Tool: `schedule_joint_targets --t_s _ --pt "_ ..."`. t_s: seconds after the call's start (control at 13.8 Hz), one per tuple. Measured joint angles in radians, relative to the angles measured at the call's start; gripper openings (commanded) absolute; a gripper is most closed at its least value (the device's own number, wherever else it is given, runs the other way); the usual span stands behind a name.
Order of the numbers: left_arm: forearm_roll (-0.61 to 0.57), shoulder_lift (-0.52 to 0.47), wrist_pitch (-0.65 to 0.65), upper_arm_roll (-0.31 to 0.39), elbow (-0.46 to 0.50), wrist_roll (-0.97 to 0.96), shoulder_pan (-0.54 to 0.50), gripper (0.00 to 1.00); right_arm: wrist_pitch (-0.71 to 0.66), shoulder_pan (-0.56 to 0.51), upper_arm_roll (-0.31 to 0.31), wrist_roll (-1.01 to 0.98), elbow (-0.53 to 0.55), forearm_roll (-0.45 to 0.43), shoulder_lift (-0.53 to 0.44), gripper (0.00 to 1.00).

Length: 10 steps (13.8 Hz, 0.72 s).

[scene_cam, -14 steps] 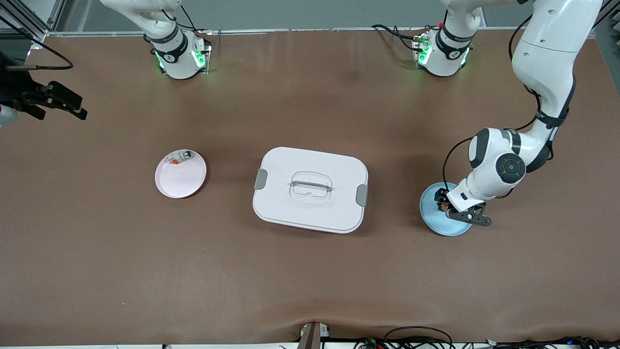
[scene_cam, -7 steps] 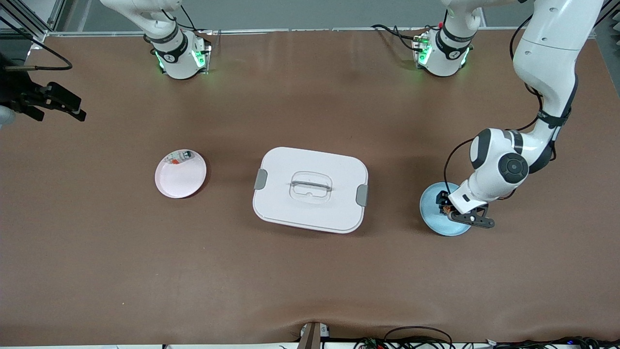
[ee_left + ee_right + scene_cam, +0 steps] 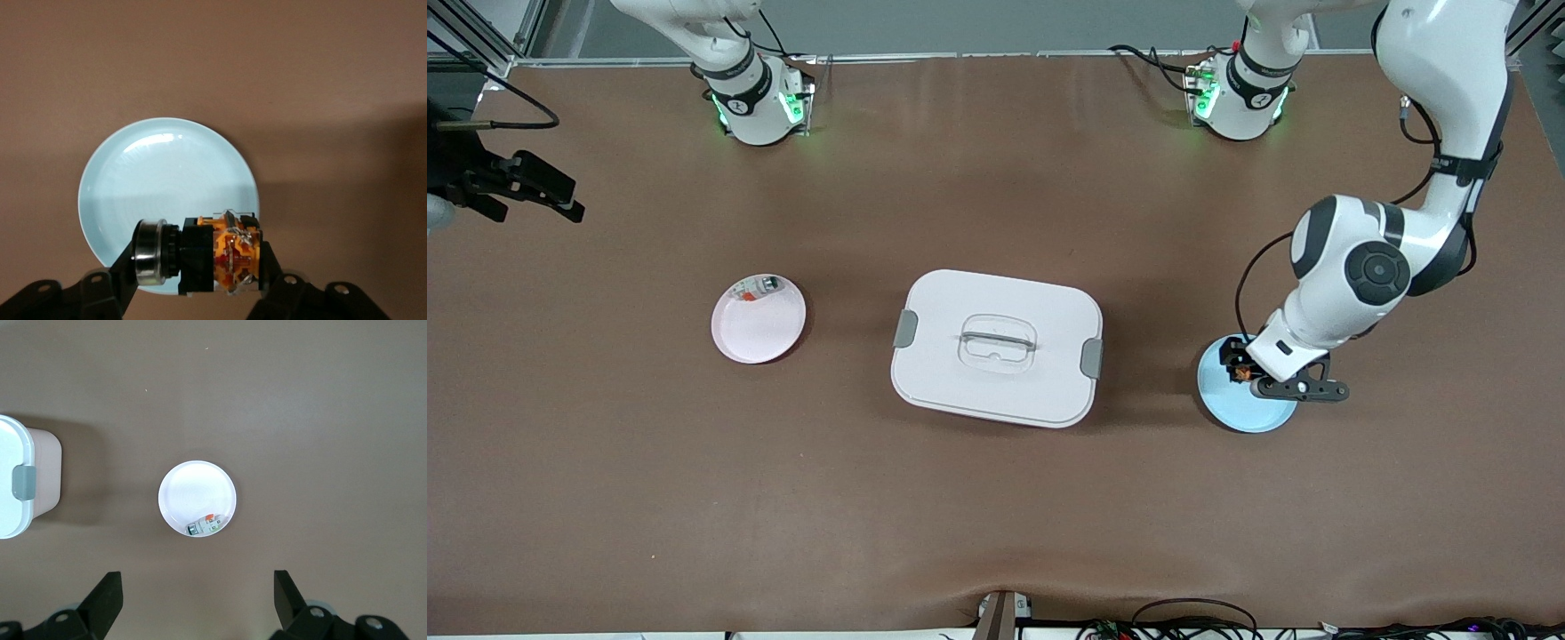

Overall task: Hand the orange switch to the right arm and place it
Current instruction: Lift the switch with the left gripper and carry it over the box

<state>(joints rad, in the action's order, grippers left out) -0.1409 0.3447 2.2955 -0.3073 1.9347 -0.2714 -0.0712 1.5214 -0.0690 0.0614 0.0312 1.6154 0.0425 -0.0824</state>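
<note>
The front view looks down over the whole table (image 3: 996, 498); both wrist views look straight down.

The right gripper (image 3: 516, 191) is sitting half out of the front view at the table's edge, its arm cut away in part. In the right wrist view the white lidded box (image 3: 23, 495) is getting sliced off by the frame, and the small pale part (image 3: 205, 525) in the pink plate (image 3: 193, 490) is showing too tiny to read its details
</note>
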Motion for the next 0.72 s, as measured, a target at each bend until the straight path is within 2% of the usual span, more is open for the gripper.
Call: schedule_joint_targets --t_s 0.14,0.36,0.72 --pt "0.000 -0.015 -0.086 -0.056 -0.051 -0.129 0.002 0.00 0.000 0.000 0.000 0.000 0.000 0.000 0.000 1.00" --pt "0.017 -0.015 -0.146 -0.138 -0.110 -0.293 0.005 0.00 0.000 0.000 0.000 0.000 0.000 0.000 0.000 1.00" --pt "0.178 -0.012 -0.156 -0.259 -0.189 -0.562 0.011 0.00 0.000 0.000 0.000 0.000 0.000 0.000 0.000 1.00"
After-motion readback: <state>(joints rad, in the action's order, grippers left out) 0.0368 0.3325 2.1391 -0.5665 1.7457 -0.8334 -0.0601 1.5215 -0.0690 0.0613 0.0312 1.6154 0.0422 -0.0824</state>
